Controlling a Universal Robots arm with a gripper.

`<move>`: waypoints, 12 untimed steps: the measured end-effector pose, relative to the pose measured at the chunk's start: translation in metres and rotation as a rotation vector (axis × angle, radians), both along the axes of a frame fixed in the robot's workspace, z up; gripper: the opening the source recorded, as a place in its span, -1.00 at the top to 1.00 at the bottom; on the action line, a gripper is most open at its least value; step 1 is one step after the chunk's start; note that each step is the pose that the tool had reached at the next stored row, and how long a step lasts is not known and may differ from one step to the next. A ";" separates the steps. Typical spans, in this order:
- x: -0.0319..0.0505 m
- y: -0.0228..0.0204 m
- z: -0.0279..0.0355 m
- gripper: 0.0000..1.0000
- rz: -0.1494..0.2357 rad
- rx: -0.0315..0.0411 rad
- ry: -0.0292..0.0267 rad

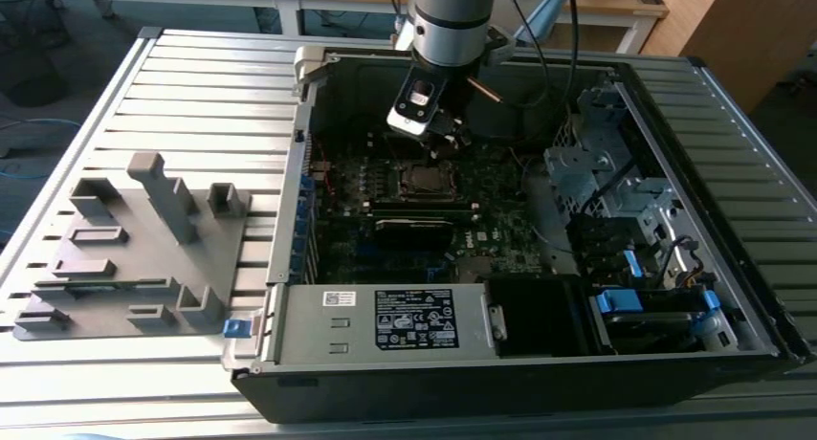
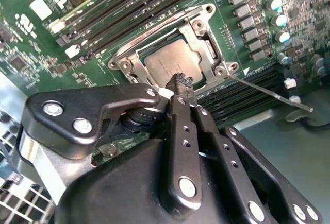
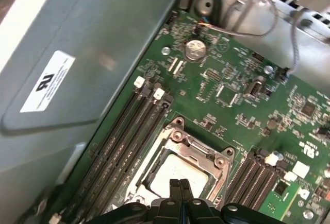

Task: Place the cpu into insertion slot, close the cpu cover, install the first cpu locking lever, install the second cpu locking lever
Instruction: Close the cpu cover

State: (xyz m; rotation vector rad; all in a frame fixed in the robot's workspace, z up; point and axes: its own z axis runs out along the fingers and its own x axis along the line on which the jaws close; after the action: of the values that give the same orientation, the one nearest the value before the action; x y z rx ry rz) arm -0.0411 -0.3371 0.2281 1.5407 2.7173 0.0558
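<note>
Black gripper (image 2: 181,81), fingers pressed together, empty.
Tip at the dull silver square cpu (image 2: 164,63), framed by the thin silvery metal cover (image 2: 204,41).

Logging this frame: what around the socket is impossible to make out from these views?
1. First wrist view: the tool and the picture's edge cut off the near side of the cpu and the cover.
2. Second wrist view: the tool's tip hides whether it touches the cover.
3. Exterior view: the slot is too small to tell whether the cover is latched.
</note>
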 end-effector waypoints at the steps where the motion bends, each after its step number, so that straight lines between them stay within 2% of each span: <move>1: 0.0000 0.0000 0.0000 0.79 0.017 0.0001 0.0000; 4: 0.0000 0.0000 0.0000 0.79 0.055 -0.0001 0.0000; 12: 0.0000 0.0000 0.0000 0.79 0.059 0.0000 0.0001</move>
State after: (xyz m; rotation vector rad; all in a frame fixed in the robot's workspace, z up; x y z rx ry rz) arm -0.0411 -0.3371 0.2281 1.4602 2.7627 0.0566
